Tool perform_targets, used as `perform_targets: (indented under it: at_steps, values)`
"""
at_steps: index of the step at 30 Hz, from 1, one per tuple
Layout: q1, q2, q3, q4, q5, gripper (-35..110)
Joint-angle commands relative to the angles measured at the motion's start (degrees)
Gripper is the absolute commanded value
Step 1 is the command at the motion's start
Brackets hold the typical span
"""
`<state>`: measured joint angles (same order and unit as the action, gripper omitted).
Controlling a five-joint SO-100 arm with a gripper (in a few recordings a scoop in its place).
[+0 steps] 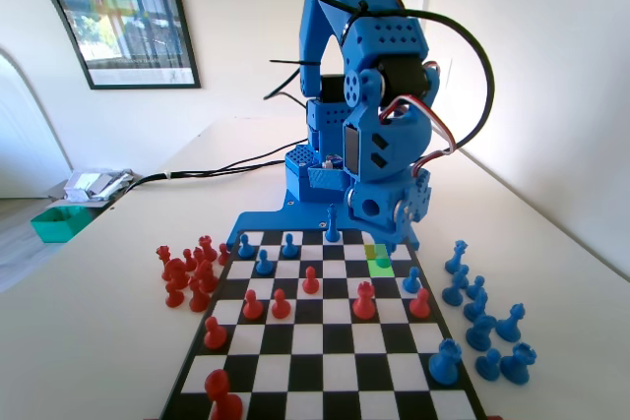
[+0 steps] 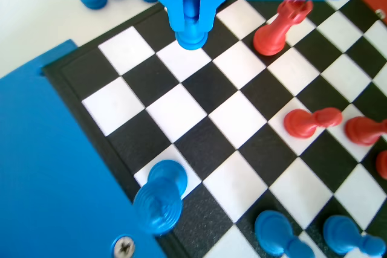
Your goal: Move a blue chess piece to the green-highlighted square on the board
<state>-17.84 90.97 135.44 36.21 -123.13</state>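
White tabletop carries the board. Near its far edge, the gripper pinches the blue chess piece over the green-highlighted square; neighbouring squares lie bare.

White walls are meeting at 1 o'clock; framed poster is hanging at 10 o'clock; pale tabletop is catching daylight; green tray is sitting at 9 o'clock.

Home room: framed poster, arched doorway
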Motion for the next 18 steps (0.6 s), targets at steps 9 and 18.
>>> perform_targets:
  at_steps: [9,18]
  values:
    - [-1.23,0.26,2.46,-3.34,-1.32,1]
    - [-1.41,-0.7,3.43,-4.57,-1.93,1]
